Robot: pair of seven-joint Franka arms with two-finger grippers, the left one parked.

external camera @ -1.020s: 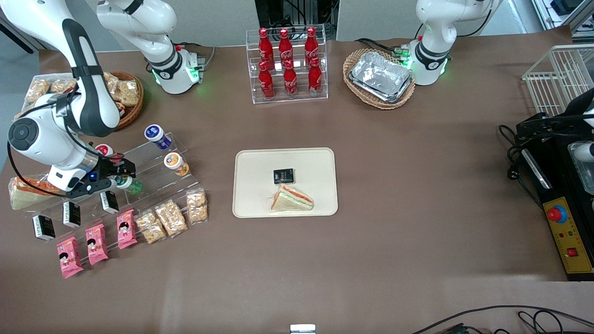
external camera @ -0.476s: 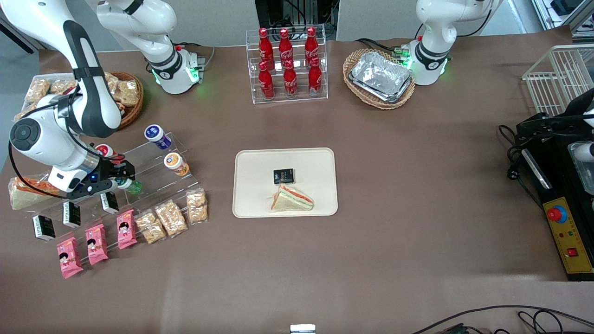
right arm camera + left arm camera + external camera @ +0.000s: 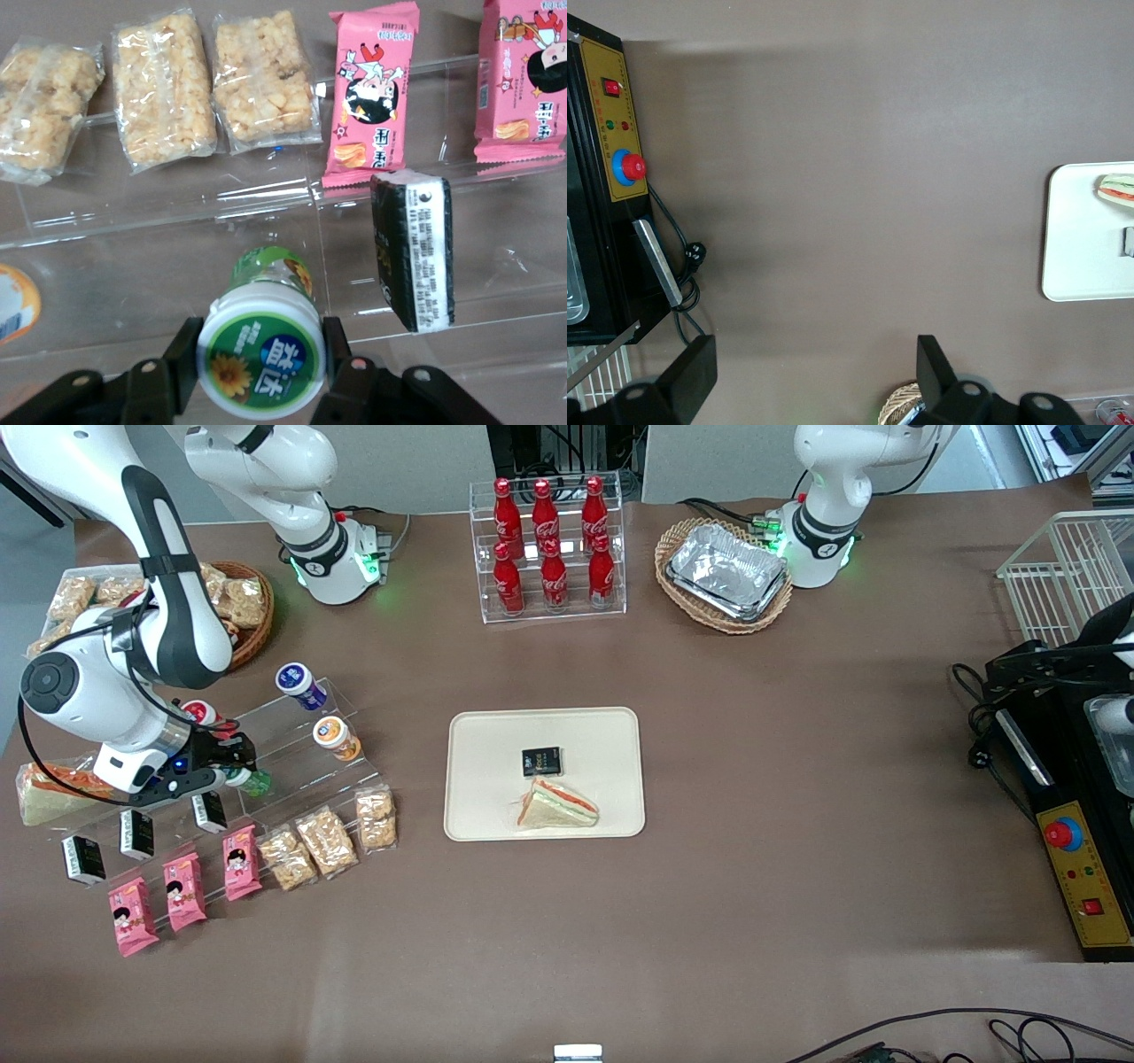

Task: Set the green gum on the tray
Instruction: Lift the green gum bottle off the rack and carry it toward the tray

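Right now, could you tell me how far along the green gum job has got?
Done: the gripper has reached the clear display stand and is shut on the small green gum bottle with the white lid. In hand: the grasp, bottle not lifted clear. Left: carrying it to the cream-beige rectangular tray, which holds a sandwich and a black packet.
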